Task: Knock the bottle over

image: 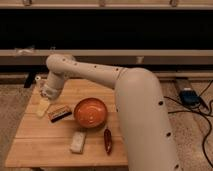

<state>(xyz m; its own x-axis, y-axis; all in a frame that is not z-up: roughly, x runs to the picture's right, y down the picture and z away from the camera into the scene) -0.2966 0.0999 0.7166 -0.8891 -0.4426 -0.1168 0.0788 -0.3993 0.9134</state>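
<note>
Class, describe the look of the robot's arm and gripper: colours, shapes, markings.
The arm is a thick, rounded, cream-white shell with small dark dots along it, narrowing toward a rounded elbow. The gripper, same pale colour, is over the table, at its left side as pictured.

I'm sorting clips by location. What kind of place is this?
Probably a robotics lab or test room: a small wooden table set with props, loose cables and a blue box on the floor. The gripper is over the table's left side, by the bottle.
</note>
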